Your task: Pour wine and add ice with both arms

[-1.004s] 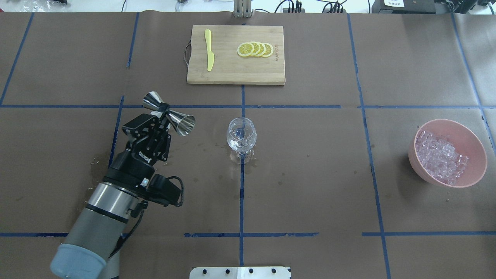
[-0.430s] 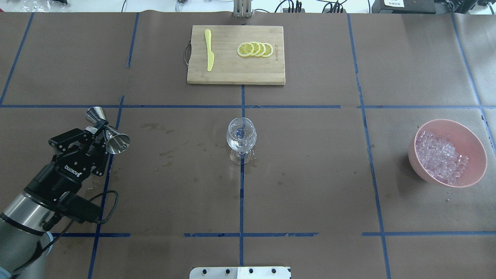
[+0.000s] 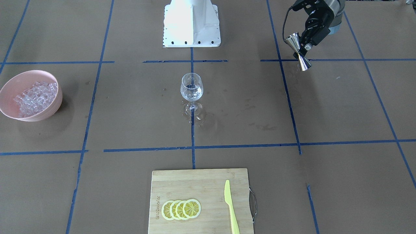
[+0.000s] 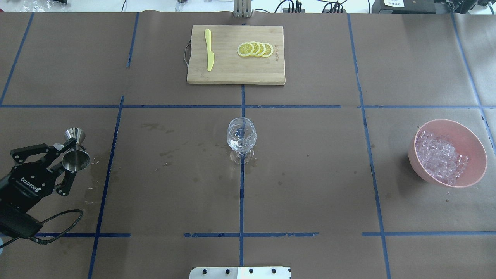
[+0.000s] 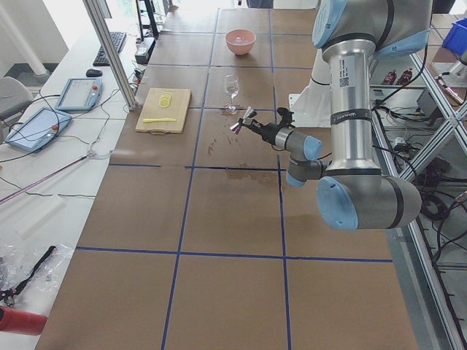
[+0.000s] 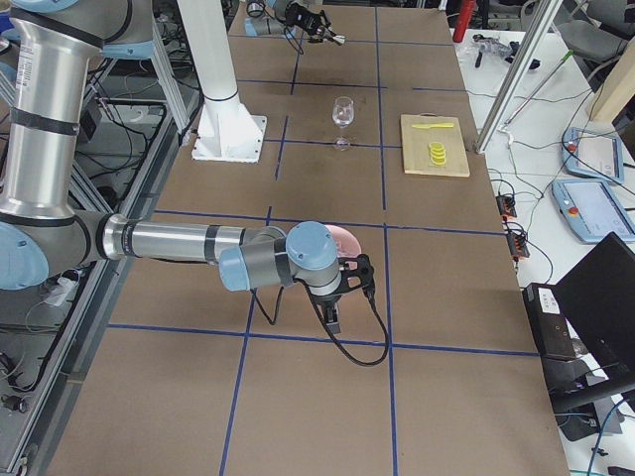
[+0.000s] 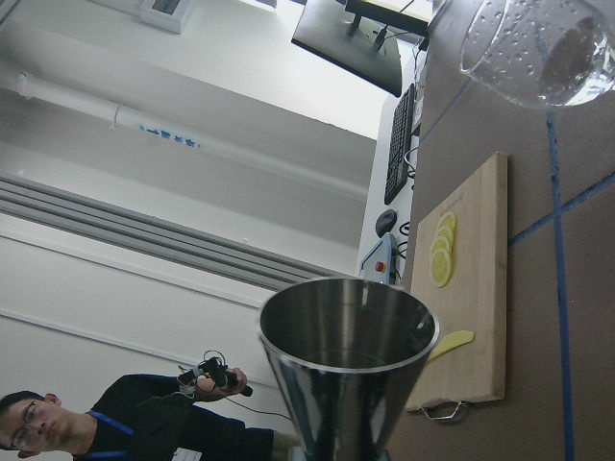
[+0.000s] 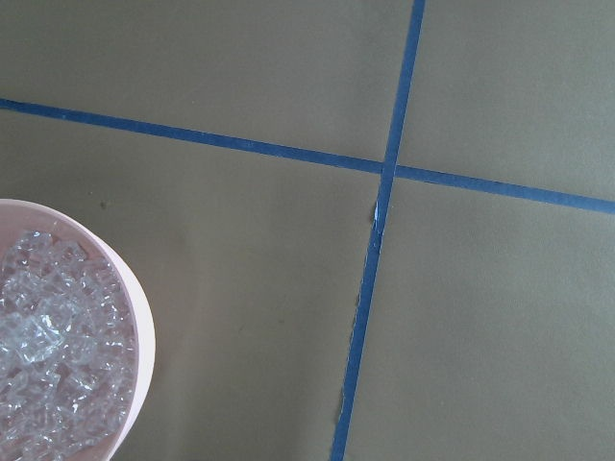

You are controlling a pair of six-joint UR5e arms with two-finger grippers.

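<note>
My left tool point(image 4: 73, 146) hangs far to my left of the wine glass point(image 4: 241, 135), well in from the desk point(image 4: 310, 193) edge, its fingers pinched on the waist of a steel jigger point(image 4: 76, 159). The jigger is tilted, and the cup facing my wrist camera shows bare steel inside. A wide stretch of brown desk, marked only by wet stains and blue tape, lies between this tool and the glass.

The glass stands upright on its foot, beaded with droplets (how much it holds I cannot tell).

Far to my right of the glass sits a pink bowl point(image 4: 477, 155) heaped with the ice point(image 4: 440, 157). My right tool point(image 6: 333, 315) hangs beyond that bowl from the glass, just beside it and near that end of the desk; its fingers are spread.

Past the glass, away from me, a cutting board point(image 4: 232, 73) carries lemon slices point(image 4: 255, 49) and a yellow knife point(image 4: 209, 50).
</note>
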